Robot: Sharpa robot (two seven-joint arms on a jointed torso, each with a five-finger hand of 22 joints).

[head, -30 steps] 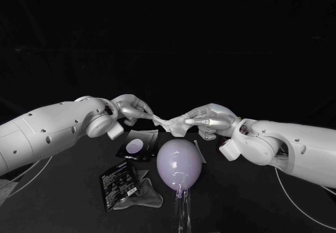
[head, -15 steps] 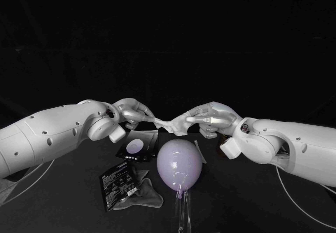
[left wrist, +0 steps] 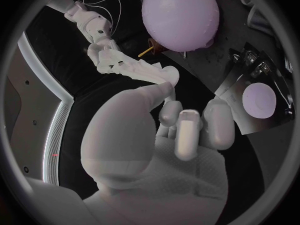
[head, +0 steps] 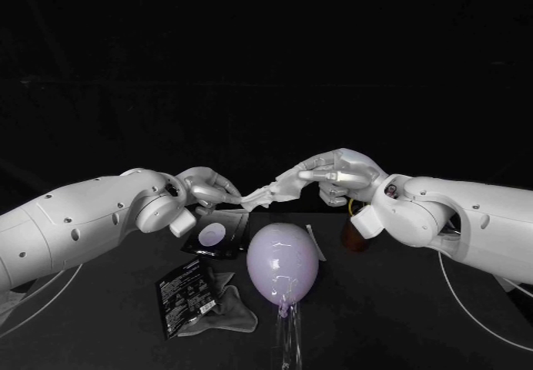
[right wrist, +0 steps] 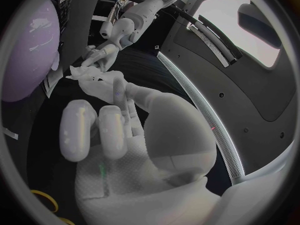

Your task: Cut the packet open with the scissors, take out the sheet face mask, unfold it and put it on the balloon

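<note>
Head view: fingertips (head: 230, 198) of the left hand (head: 206, 189) and fingertips (head: 283, 186) of the right hand (head: 336, 176) each pinch one end of the sheet face mask (head: 261, 200). The mask is a crumpled strip held in the air between them, just above the far end of the balloon (head: 283, 262). With a dark packet (head: 186, 291) lying on the table (head: 389, 324) beside the balloon, cutting and extraction look done; the unfolding seems barely begun, and laying the mask on the balloon is not yet done.

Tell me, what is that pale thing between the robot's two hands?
The crumpled sheet face mask spans the gap; the left hand pinches one end and the right hand pinches the other. The head view shows it.
</note>
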